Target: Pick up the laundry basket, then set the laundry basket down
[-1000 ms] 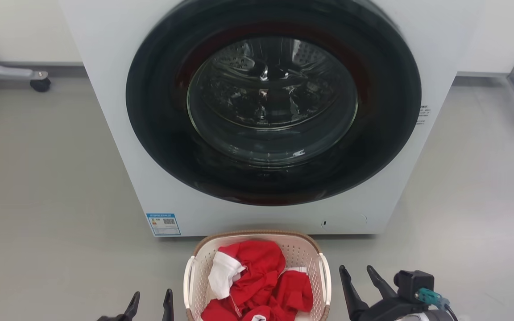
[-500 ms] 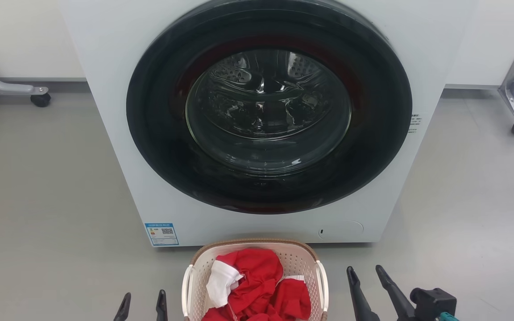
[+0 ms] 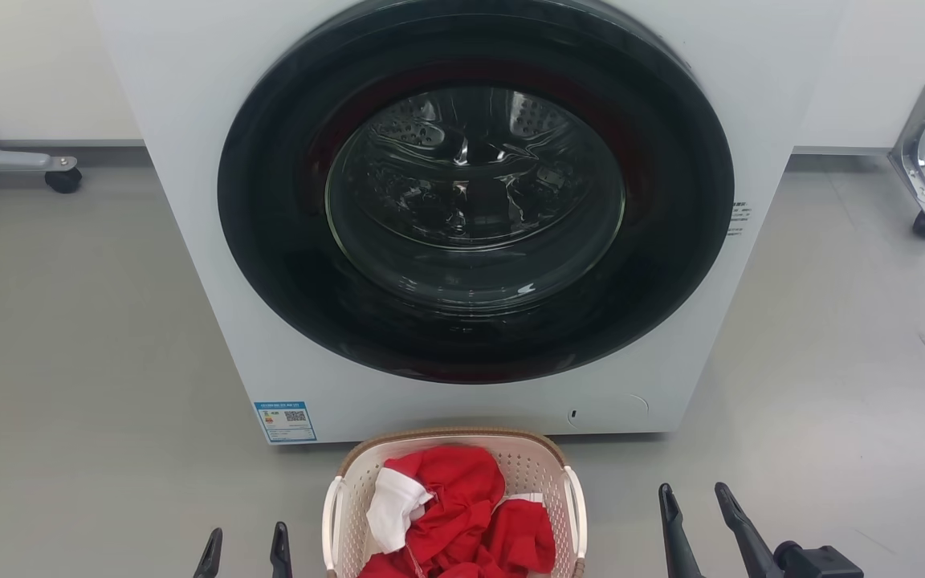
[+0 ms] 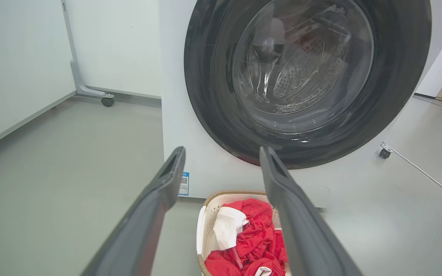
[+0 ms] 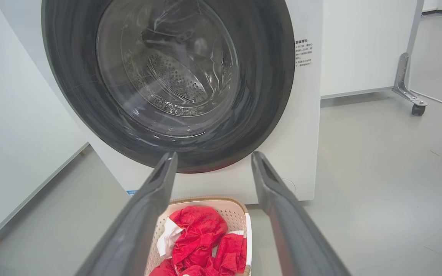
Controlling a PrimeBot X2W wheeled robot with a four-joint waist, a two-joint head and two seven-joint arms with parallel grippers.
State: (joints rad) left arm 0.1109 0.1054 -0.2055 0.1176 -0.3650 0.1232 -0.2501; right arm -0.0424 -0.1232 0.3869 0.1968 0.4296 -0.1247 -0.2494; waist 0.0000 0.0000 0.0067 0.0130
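Note:
The laundry basket (image 3: 531,470) stands on the grey floor right before the washing machine, cream-white and perforated with a brown rim, holding red and white clothes (image 3: 462,514). It also appears low in the left wrist view, laundry basket (image 4: 210,209), and in the right wrist view, laundry basket (image 5: 236,214). My left gripper (image 3: 246,536) is open, empty, a little left of the basket's left handle (image 3: 328,522). Off to the right of the right handle (image 3: 577,514), my right gripper (image 3: 695,496) is open and empty. Neither touches the basket.
A white washing machine (image 3: 189,201) with a large dark round door (image 3: 474,193) rises close behind the basket. Wheeled metal frame legs stand at the far left (image 3: 53,170) and far right (image 3: 920,193). Bare grey floor (image 3: 85,337) spreads on both sides.
The head view has shifted, so the machine and basket sit slightly lower and further left. The right gripper now shows further right and lower; the left gripper's tips show a little further left.

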